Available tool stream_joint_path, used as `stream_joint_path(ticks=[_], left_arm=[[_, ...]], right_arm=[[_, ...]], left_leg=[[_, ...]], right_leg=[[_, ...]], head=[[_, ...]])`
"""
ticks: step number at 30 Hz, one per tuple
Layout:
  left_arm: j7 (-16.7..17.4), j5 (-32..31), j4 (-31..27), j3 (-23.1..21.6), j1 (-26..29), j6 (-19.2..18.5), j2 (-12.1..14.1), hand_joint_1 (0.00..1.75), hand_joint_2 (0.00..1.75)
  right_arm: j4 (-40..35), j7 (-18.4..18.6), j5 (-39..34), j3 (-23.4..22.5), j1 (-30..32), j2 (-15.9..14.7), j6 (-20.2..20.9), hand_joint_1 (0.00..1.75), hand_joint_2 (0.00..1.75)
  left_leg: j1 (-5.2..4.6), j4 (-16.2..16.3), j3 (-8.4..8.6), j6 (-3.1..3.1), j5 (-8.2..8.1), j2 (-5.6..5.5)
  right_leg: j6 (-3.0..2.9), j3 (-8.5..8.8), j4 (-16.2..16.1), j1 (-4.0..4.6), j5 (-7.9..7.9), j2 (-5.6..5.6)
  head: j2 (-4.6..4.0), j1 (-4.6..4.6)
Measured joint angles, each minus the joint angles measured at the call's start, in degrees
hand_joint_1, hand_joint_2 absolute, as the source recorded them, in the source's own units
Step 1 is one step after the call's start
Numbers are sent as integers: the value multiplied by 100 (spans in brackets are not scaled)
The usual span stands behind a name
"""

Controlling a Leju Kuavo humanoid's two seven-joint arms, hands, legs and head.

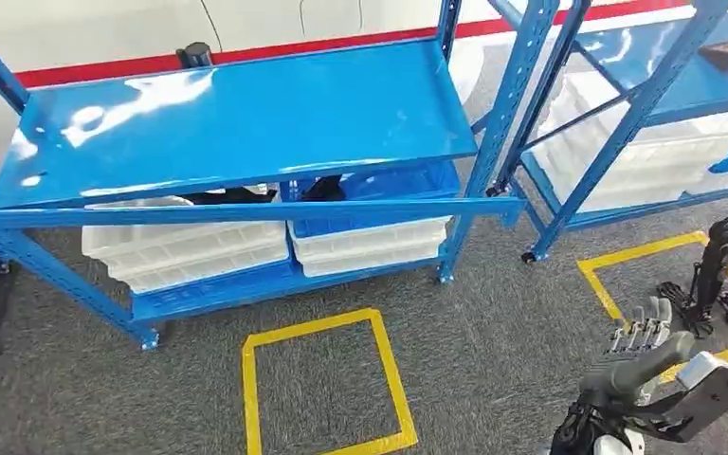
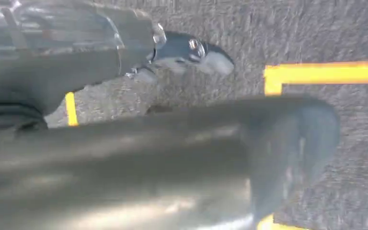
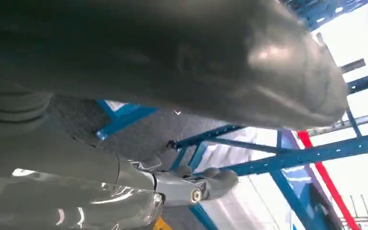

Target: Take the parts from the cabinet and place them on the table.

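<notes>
Parts (image 1: pixel 237 196) are dark shapes that lie in the white and blue bins (image 1: pixel 190 248) on the lower shelf of the blue cabinet (image 1: pixel 237 123), under its wide top shelf. From the fingers (image 1: pixel 643 327) of the right hand (image 1: pixel 640 365) the bins are well apart, ahead and toward the robot's left, across the grey carpet with the yellow tape square (image 1: pixel 322 384). I cannot tell the shape or long axis of the parts, because the shelf beam hides most of them. Right-hand fingers point up, close side by side and slightly bent, and they hold nothing. The left hand (image 2: pixel 182 158) hangs over the carpet; its thumb and one finger (image 2: pixel 191 50) are apart with nothing between them. No counter is seen. I judge the cabinet's bins must come within reach of a hand, but which hand is nearer I cannot decide.
</notes>
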Motion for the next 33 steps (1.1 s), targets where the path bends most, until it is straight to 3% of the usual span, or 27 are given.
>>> stream_joint_path(ticks=[2, 3, 5, 6, 7, 8, 9, 10, 11, 12, 13, 14, 16, 18, 19, 20, 21, 22, 23, 24, 25, 27, 28, 29, 30, 32, 33], left_arm=[[-9, 2, 0, 0, 17, 0, -2, 0, 0], [-9, 0, 0, 0, 32, 0, -11, 0, 0], [-7, -5, 0, -2, 58, 0, -24, 0, 0], [2, -13, 0, -2, 59, 0, -31, 0, 0], [5, -20, 0, -2, 58, -2, -31, 0, 0], [7, -22, 9, -2, 48, 0, 0, 0, 0], [7, -24, 9, -2, 44, -7, 4, 0, 0], [9, -35, 7, -4, 43, -13, -7, 0, 0], [11, -37, 7, -6, 47, -13, -20, 0, 0], [11, -44, 9, -7, 49, -13, -20, 0, 0], [18, -66, 4, -7, 36, -13, -24, 0, 0], [17, -83, 4, -7, 12, -15, -26, 0, 0], [24, -112, 4, -4, 7, -15, -28, 0, 0], [39, -144, 7, -7, 28, -24, -33, 0, 0], [44, -164, 7, -7, 37, -26, -31, 0, 0], [42, -184, 7, -7, 37, -44, -33, 0, 0], [42, -201, 7, -7, 40, -63, -31, 0, 0], [42, -217, 7, -7, 44, -68, -28, 0, 0], [39, -225, 11, -7, 56, -77, -11, 0, 0], [28, -230, 17, -11, 57, -90, 0, 0, 0], [11, -252, 17, -11, 50, -103, 2, 0, 0], [11, -278, 15, -13, 36, -101, -11, 0, 0], [13, -302, 13, -13, 27, -103, -15, 0, 0], [28, -343, 15, -13, 19, -103, 0, 0, 0], [57, -385, 15, -15, 3, -105, -6, 0, 0], [133, -454, 15, -48, -31, -131, -24, 0, 0], [155, -494, 15, -66, -41, -136, -33, 0, 0]], right_arm=[[59, 132, -724, 11, -17, -48, 55, 0, 0], [140, 158, -1126, 20, -22, -72, 121, 0, 0], [407, 90, -1711, 46, -69, -116, 214, 0, 0], [644, 24, -1908, 55, -125, -146, 218, 0, 0], [897, -43, -2040, 59, -172, -173, 260, 0, 0], [1188, -104, -2143, 79, -211, -175, 321, 0, 0], [1430, -171, -2167, 81, -259, -186, 389, 0, 0], [1632, -187, -2231, 85, -244, -217, 407, 0, 0], [1752, -194, -2241, 81, -238, -215, 398, 0, 175], [1854, -179, -2270, 92, -276, -214, 363, 0, 175], [2036, -118, -2328, 103, -351, -217, 306, 0, 175], [2296, -55, -2377, 129, -434, -217, 295, 0, 175], [3023, 68, -2527, 195, -693, -225, 506, 0, 175], [4102, 283, -2626, 327, -1027, -221, 880, 0, 175], [4636, 462, -2633, 413, -1167, -212, 984, 0, 175], [5144, 663, -2602, 477, -1292, -208, 990, 0, 175], [5498, 985, -2556, 558, -1382, -173, 944, 0, 175], [5892, 1284, -2492, 654, -1493, -147, 881, 0, 175], [6202, 1562, -2442, 737, -1547, -107, 808, 0, 175], [6565, 1831, -2368, 838, -1698, -37, 741, 0, 175], [6856, 2102, -2275, 924, -1769, -31, 660, 0, 175], [7262, 2716, -2033, 1141, -1841, -9, 667, 0, 175], [7454, 3000, -1900, 1275, -1907, 4, 774, 0, 175], [7632, 3356, -1733, 1420, -1949, 28, 1015, 0, 175], [7770, 3671, -1562, 1554, -1983, 33, 1312, 0, 175], [8041, 4146, -1237, 1880, -2048, 41, 1900, 0, 175], [8173, 4331, -1069, 2051, -2054, 41, 2207, 0, 175]], left_leg=[[23, 3, 14, -34, -16, -15], [47, 9, 31, -69, -37, -29], [122, 19, 110, -184, -110, -61], [176, 35, 179, -260, -166, -82], [229, 73, 236, -337, -243, -92], [183, 86, 230, -420, -292, -113], [173, 198, 140, -478, -331, -109], [174, 216, 137, -498, -399, -107], [172, 213, 171, -529, -428, -93], [185, 242, 158, -540, -428, -89], [199, 504, 49, -555, -322, -52], [184, 1012, -259, -523, -248, 26], [108, 1918, -951, -457, -472, 53], [23, 2323, -1467, -374, -810, 47], [-31, 2271, -1615, -301, -843, 39], [-100, 2056, -1677, -215, -735, 22], [-175, 1698, -1661, -97, -438, -4], [-255, 1269, -1623, 52, 30, -37], [-347, 895, -1636, 207, 662, -144], [-369, 847, -1670, 241, 789, -209], [-380, 832, -1614, 187, 745, -179], [-386, 825, -1598, 200, 691, -181], [-317, 740, -1530, 205, 686, -152], [-314, 686, -1457, 219, 663, -136], [-313, 672, -1404, 259, 627, -101], [-313, 670, -1331, 260, 545, -67], [-315, 672, -1290, 258, 503, -59]], right_leg=[[68, -399, 654, -58, -299, 10], [105, -477, 752, -89, -294, 9], [220, -311, 316, -179, 122, -2], [307, -104, -175, -241, 463, -10], [414, 69, -570, -289, 631, -9], [447, 48, -523, -219, 430, 26], [248, 115, -695, -200, 152, -27], [78, 27, -537, -225, 231, 18], [7, 20, -478, -222, 138, -6], [-26, 38, -441, -231, 121, 14], [-71, 92, -472, -211, 85, 43], [-106, 164, -507, -192, 53, 22], [-151, 323, -617, -158, 3, 27], [-200, 509, -720, -88, -59, 59], [-213, 618, -747, -52, -114, 75], [-226, 734, -762, -11, -181, 83], [-237, 853, -773, 35, -256, 81], [-243, 962, -782, 70, -325, 79], [-255, 981, -789, 43, -381, 105], [-226, 1038, -767, 99, -442, 135], [-194, 1006, -794, 85, -464, 137], [-139, 1072, -896, 65, -507, 153], [-105, 1118, -911, 87, -572, 156], [-64, 1092, -764, 95, -635, 79], [-34, 914, -440, 87, -775, 52], [11, 336, 474, 64, -1087, 43], [23, 80, 792, 66, -1126, 39]], head=[[0, 41], [0, 37], [0, 57], [0, 57], [0, 72], [0, 126], [-2, 212], [0, 166], [0, 116], [0, 100], [0, 20], [0, -26], [0, -83], [0, -112], [0, -138], [0, -147], [0, -155], [0, -173], [0, -171], [0, -120], [0, -149], [0, -177], [0, -175], [0, -144], [0, -123], [0, -109], [0, -112]])
